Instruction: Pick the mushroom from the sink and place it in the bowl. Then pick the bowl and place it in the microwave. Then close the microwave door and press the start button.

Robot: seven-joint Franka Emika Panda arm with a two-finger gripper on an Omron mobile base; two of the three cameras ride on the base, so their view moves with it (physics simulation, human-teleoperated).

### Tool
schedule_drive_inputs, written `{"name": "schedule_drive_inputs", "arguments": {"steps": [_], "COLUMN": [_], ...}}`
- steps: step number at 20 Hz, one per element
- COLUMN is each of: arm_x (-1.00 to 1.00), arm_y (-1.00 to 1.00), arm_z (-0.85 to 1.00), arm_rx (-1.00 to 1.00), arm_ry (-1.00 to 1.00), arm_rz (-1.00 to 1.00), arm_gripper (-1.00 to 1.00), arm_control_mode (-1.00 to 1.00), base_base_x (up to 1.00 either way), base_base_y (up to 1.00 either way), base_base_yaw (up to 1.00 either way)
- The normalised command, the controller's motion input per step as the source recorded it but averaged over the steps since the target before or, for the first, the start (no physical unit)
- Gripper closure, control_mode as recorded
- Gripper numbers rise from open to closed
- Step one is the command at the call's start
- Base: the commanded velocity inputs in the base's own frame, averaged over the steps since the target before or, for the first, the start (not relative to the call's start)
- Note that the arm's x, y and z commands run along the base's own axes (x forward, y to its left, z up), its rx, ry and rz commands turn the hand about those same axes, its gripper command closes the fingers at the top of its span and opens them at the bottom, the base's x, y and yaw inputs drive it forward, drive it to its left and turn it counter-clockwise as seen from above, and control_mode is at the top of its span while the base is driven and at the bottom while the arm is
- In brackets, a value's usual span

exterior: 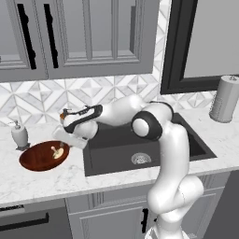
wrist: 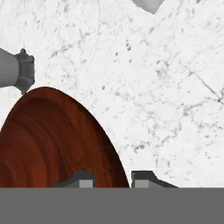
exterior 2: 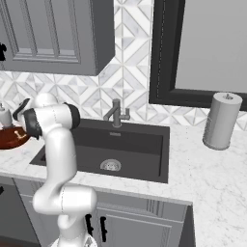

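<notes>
Mushroom (exterior: 57, 151) lying inside the bowl (exterior: 35, 158), on the counter (exterior: 56, 179) left of the sink (exterior: 116, 156). Gripper (wrist: 112, 180) hovering at the bowl's right rim, fingertips (wrist: 83, 179) slightly apart, straddling the rim edge, one tip over wood, the other over marble. Clamped on nothing, judging from the hand view. Rim running between the fingers, so closing should catch it. Soap dispenser (exterior: 19, 134) standing just behind the bowl.

1. Arm's folded over at the elbow and stretched out sideways, reaching off to the side of the sink (exterior: 140, 149).
2. The hand (wrist: 112, 180) sits low, pointing down.
3. Fingertips (wrist: 83, 179) are just slightly apart, the bowl's rim between them.
</notes>
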Motion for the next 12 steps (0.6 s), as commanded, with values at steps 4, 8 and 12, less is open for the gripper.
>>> {"name": "schedule_drive_inputs", "arguments": {"steps": [4, 8, 12], "arm_x": [-0.43, -0.45, -0.54], "arm_y": [0.0, 0.0, -0.17], "arm_z": [0.43, 0.75, 0.95], "arm_rx": [0.21, 0.19, 0.11], "arm_ry": [0.0, 0.0, 0.0], "arm_rz": [0.0, 0.0, 0.0], "arm_gripper": [1.0, 1.0, 1.0], "arm_control_mode": [-1.0, -1.0, -1.0], "base_base_x": [0.0, 0.0, 0.0], "base_base_y": [0.0, 0.0, 0.0], "base_base_yaw": [0.0, 0.0, 0.0]}}
